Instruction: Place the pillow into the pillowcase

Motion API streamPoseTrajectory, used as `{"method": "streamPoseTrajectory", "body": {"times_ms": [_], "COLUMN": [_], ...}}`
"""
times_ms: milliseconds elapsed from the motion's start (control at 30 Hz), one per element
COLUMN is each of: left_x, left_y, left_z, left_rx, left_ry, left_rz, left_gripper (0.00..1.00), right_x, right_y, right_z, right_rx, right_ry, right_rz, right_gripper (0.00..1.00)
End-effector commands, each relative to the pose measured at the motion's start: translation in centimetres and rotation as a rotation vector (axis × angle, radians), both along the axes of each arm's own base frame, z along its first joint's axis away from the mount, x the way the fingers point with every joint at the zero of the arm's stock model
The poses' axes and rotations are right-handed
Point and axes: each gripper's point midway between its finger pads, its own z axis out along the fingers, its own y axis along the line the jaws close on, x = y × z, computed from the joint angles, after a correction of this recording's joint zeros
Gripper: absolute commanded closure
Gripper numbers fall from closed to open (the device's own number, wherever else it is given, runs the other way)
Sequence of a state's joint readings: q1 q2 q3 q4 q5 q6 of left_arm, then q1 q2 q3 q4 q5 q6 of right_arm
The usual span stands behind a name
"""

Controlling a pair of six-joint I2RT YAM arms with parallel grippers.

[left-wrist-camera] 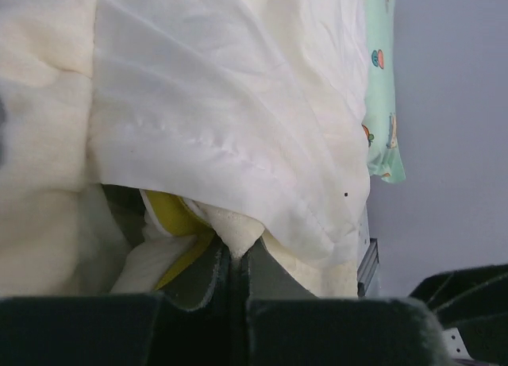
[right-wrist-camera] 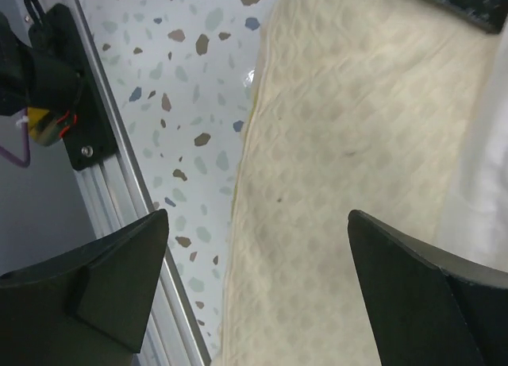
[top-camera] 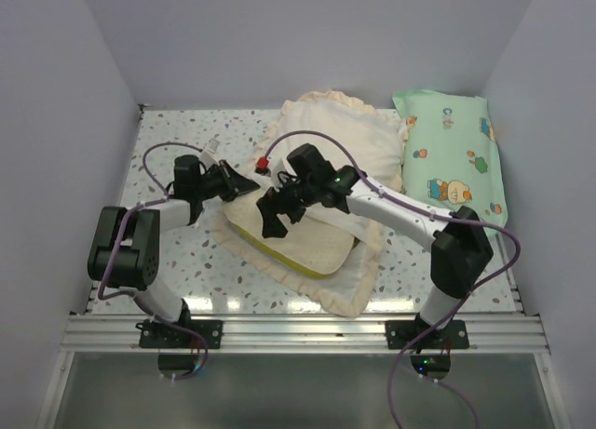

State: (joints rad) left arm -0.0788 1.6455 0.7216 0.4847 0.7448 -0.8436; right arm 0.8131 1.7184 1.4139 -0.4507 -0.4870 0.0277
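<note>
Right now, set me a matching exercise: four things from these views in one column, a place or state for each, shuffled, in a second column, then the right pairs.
Things
1. pale cream-yellow quilted flat pillow
2. mint-green cartoon-print pillow
3. left gripper
4. right gripper

Place or state
A. open, over quilted fabric
B. at the far right of the speckled table
C. shut on cream fabric of the limp ruffled pillowcase
D. lying on that ruffled case, mid-table

Pairs: 1-D, 2-B, 3-C, 4-A

Pale lilac walls [top-camera: 56,122], speckled terrazzo table [top-camera: 177,136], alu rail [top-camera: 307,334]
</note>
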Motion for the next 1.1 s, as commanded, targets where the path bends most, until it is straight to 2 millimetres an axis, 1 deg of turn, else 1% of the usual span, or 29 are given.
{"method": "streamPoseTrajectory", "body": {"times_ms": [0,33,67,100,133,167,200,267,300,333,367,400,433,467,500,567,600,633,667,700,733,767,800,833,867,900,933,1033,1067], "left_x": [3.4,3.4,3.3,3.2,2.9,2.9,3.0,2.9,2.9,2.6,2.5,2.2,1.9,1.4,1.2,0.1,0.0,-0.7,-2.5,-2.5,-2.8,-4.9,-4.9,-5.1,-5.7,-5.6,-5.5,-4.8,-3.9], "left_y": [1.2,1.2,1.1,1.1,0.9,0.8,0.8,0.6,0.6,0.4,0.4,0.4,0.2,0.3,0.4,1.1,1.4,1.5,2.4,2.9,4.6,5.4,6.7,8.8,10.0,11.2,12.9,14.9,15.1], "left_z": [1.4,1.4,1.5,1.6,1.6,1.7,2.1,2.3,2.4,2.5,2.5,2.6,2.7,2.4,2.7,2.0,2.5,2.8,1.5,2.2,2.2,1.7,2.4,2.8,2.5,2.5,1.8,-0.5,-1.2], "left_rx": [0.078,0.079,0.072,0.064,0.054,0.047,0.039,0.032,0.028,0.023,0.022,0.022,0.022,0.031,0.054,0.076,0.116,0.125,0.152,0.235,0.27,0.283,0.345,0.348,0.377,0.43,0.494,0.609,0.625], "left_ry": [-0.082,-0.082,-0.08,-0.074,-0.068,-0.071,-0.078,-0.083,-0.081,-0.081,-0.076,-0.082,-0.082,-0.06,-0.088,-0.039,-0.081,-0.089,0.021,-0.083,-0.091,-0.012,-0.124,-0.137,-0.111,-0.13,-0.113,-0.091,-0.117], "left_rz": [0.088,0.088,0.081,0.081,0.069,0.066,0.067,0.058,0.055,0.043,0.038,0.031,0.013,0.0,-0.018,-0.049,-0.085,-0.138,-0.167,-0.247,-0.262,-0.301,-0.354,-0.327,-0.311,-0.295,-0.263,-0.221,-0.221], "left_gripper": [1.0,1.0,0.99,0.95,0.94,0.92,0.89,0.86,0.85,0.84,0.83,0.8,0.78,0.75,0.69,0.59,0.5,0.48,0.46,0.44,0.43,0.43,0.39,0.19,0.11,0.09,0.09,0.08,0.09], "right_x": [-1.0,-1.0,-0.3,-1.2,-1.4,-0.7,-1.2,-0.9,-0.4,0.2,0.7,1.9,2.4,3.1,3.4,4.0,4.7,4.9,5.3,6.0,6.1,6.2,6.9,6.9,7.1,7.6,7.6,7.9,7.9], "right_y": [0.1,0.3,0.3,0.9,1.3,1.4,1.9,2.4,2.3,2.5,2.3,1.4,1.1,1.0,0.2,-0.1,-0.9,-0.9,-1.1,-1.4,-1.2,-1.0,-1.0,-0.8,-0.7,-0.6,-0.5,-0.4,-0.4], "right_z": [-1.0,-1.3,-1.6,-2.2,-2.5,-2.7,-3.6,-4.3,-5.5,-5.8,-6.6,-7.0,-8.3,-8.7,-9.7,-10.3,-10.5,-10.2,-9.5,-8.9,-8.2,-6.7,-5.7,-5.0,-4.4,-3.4,-3.1,-1.9,-1.8], "right_rx": [-0.127,-0.151,-0.181,-0.201,-0.214,-0.245,-0.269,-0.303,-0.368,-0.384,-0.417,-0.471,-0.508,-0.523,-0.555,-0.55,-0.555,-0.539,-0.521,-0.504,-0.471,-0.431,-0.403,-0.381,-0.362,-0.338,-0.332,-0.279,-0.272], "right_ry": [-0.049,-0.077,-0.144,-0.174,-0.207,-0.269,-0.283,-0.337,-0.394,-0.437,-0.464,-0.513,-0.526,-0.562,-0.574,-0.577,-0.558,-0.545,-0.538,-0.528,-0.511,-0.507,-0.506,-0.497,-0.492,-0.49,-0.481,-0.465,-0.457], "right_rz": [0.016,0.01,-0.012,0.005,0.008,-0.022,-0.011,-0.024,-0.049,-0.072,-0.086,-0.142,-0.151,-0.16,-0.163,-0.176,-0.198,-0.211,-0.231,-0.247,-0.252,-0.254,-0.268,-0.265,-0.27,-0.282,-0.282,-0.302,-0.307], "right_gripper": [0.01,0.01,0.01,0.02,0.01,0.01,0.01,0.01,0.01,0.01,0.01,0.02,0.01,0.01,0.05,0.47,0.74,1.0,1.0,1.0,1.0,1.0,1.0,1.0,1.0,1.0,1.0,1.0,1.0]}}
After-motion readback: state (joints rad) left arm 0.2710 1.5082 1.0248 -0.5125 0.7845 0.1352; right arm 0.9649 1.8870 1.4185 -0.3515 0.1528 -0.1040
